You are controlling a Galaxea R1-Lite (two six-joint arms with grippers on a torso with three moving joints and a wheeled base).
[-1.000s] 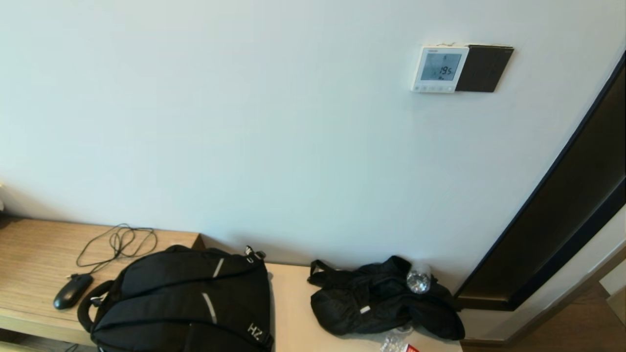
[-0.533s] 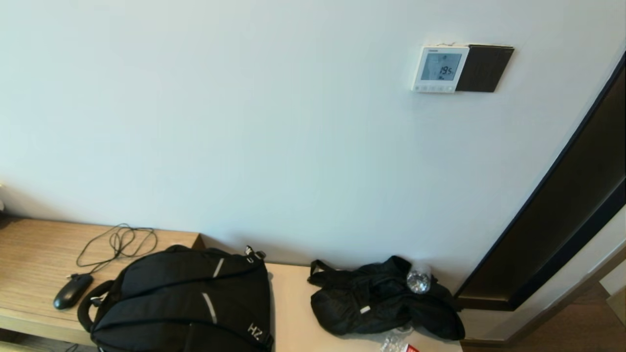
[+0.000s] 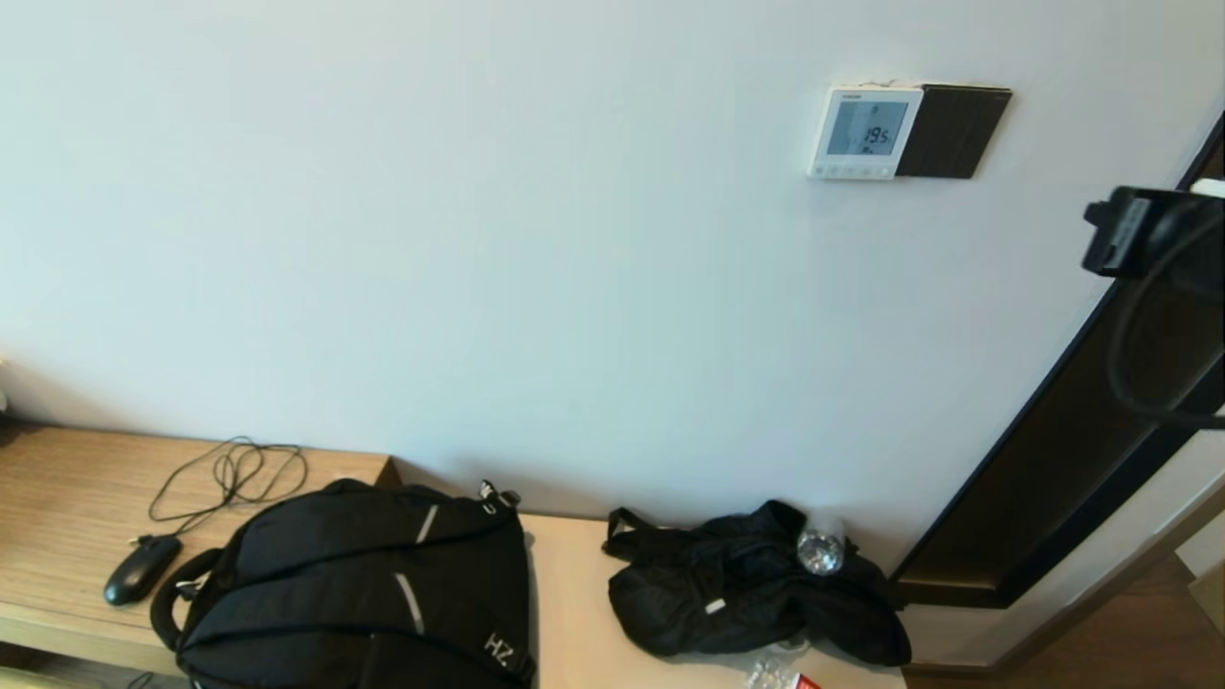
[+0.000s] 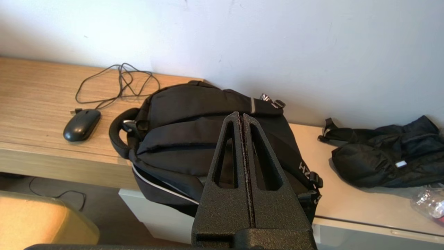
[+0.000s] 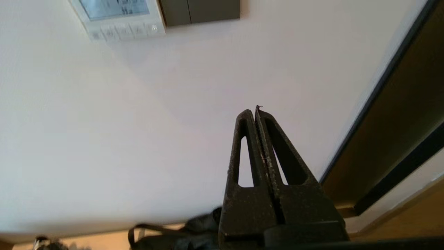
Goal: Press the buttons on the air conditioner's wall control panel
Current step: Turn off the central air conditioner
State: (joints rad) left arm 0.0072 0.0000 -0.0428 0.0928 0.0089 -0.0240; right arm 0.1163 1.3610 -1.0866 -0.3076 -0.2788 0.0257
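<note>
At upper right of the head view, the white plastic control panel [image 3: 865, 131] is sitting flat on the smooth wall, a dark slab [image 3: 951, 131] touching its side.

Lower right of it, I am raising my right gripper [image 5: 256, 111], its rough black wedge fingers pressed together on nothing. I am keeping my left gripper [image 4: 241, 118] closed and empty too, hanging over the soft black backpack [image 4: 208, 139] on the wood-grain desk [image 4: 34, 104].

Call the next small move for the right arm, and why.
Probably raise the right gripper toward the button row of the control panel. Its fingers are shut into one tip, good for pressing, but the tip hangs clear of the wall below the panel. The left gripper hangs parked above the backpack.
</note>
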